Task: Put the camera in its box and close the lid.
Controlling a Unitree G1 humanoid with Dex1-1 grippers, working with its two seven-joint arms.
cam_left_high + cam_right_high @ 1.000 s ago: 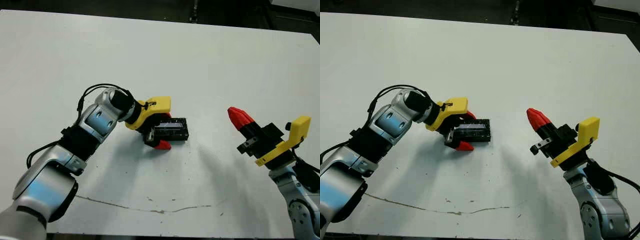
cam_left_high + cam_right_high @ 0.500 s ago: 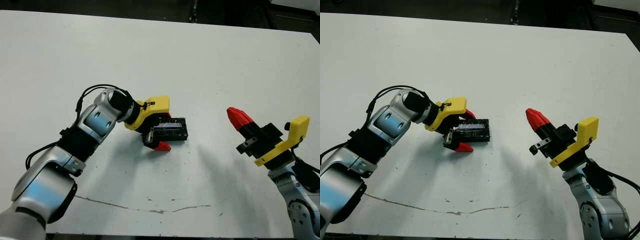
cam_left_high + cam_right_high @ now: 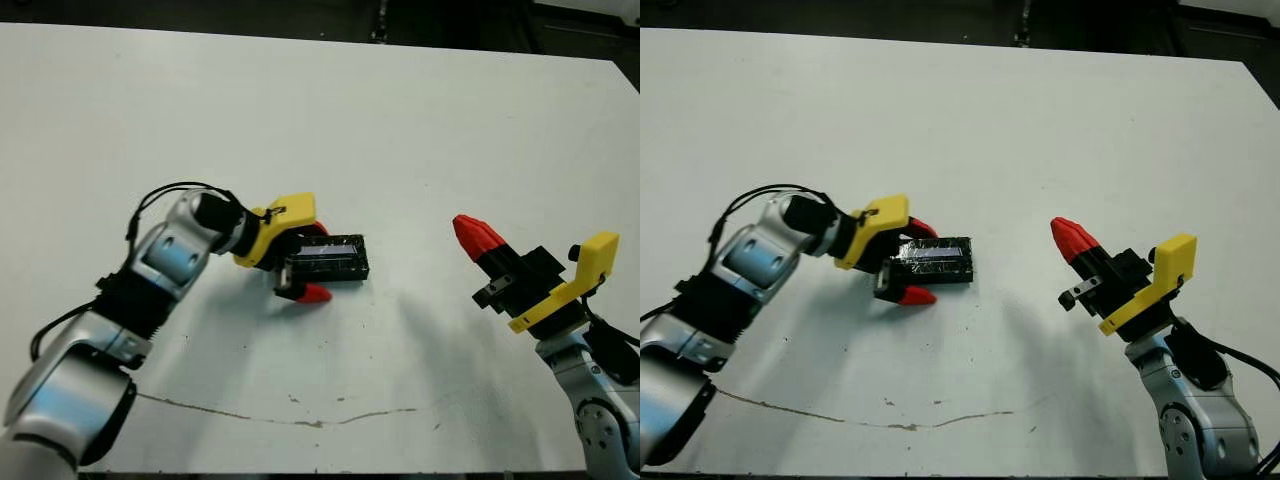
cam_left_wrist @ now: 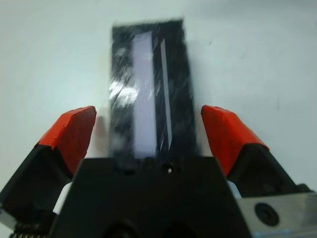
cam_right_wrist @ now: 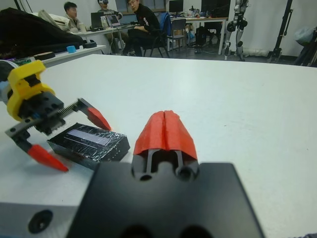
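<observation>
Left gripper (image 3: 305,262): spread wide, one red fingertip on each side of the lid (image 3: 328,260), holding nothing.
Lid: lay flat on the white table (image 3: 420,120), its pale strip up, seemingly seated on the box; neither box nor camera showed separately.
Fit: in the left wrist view the fingertips (image 4: 69,134) stood clear of both long edges of the lid (image 4: 148,104), a gap on each side.
Long axis: ran straight out from the left gripper's body, in line with its fingers.
Bearing: the near end of the lid sat just beside the gripper's black body, between the fingers.
Right gripper (image 3: 478,238): red fingers pressed together, empty, well apart from the lid on the robot's right, raised off the table.
Nearer arm: the left, by far.
Judgement: the task looked close to done; any pinch would need to fall across the short width.
</observation>
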